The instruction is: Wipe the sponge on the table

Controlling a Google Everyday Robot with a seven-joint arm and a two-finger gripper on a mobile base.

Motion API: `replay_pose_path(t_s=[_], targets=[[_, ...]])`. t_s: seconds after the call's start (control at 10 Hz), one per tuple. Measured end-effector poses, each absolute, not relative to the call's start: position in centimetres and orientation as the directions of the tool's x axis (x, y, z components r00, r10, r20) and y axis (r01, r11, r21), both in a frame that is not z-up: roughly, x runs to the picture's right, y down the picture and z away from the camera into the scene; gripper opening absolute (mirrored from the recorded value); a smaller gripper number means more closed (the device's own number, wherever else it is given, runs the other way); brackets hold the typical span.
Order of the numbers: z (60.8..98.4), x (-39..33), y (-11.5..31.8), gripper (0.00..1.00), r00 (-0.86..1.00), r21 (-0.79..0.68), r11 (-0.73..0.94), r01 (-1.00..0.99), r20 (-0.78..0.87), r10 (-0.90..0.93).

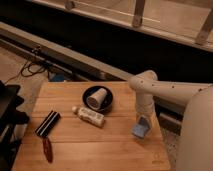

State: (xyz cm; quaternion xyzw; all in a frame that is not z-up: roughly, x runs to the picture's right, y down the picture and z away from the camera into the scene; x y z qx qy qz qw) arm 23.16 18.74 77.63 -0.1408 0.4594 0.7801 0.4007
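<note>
The light-blue sponge is held above the right side of the light-brown wooden table, near its right edge. My gripper points straight down from the white arm and is shut on the sponge, which is held up off the tabletop. The gripper hides the sponge's upper part.
A black bowl holding a white cup sits at the table's back middle. A white bottle lies on its side in front of it. A black ribbed block and a red tool lie at the left. Cables run on the floor behind.
</note>
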Motion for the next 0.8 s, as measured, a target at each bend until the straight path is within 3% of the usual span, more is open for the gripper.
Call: replay_pose_path(t_s=[0.3, 0.8], targets=[[78.0, 25.3, 18.4, 0.09, -0.627, 0.601, -0.242, -0.762, -0.590, 0.509], [79.7, 20.2, 16.2, 0.09, -0.557, 0.565, -0.175, -0.807, -0.629, 0.542]])
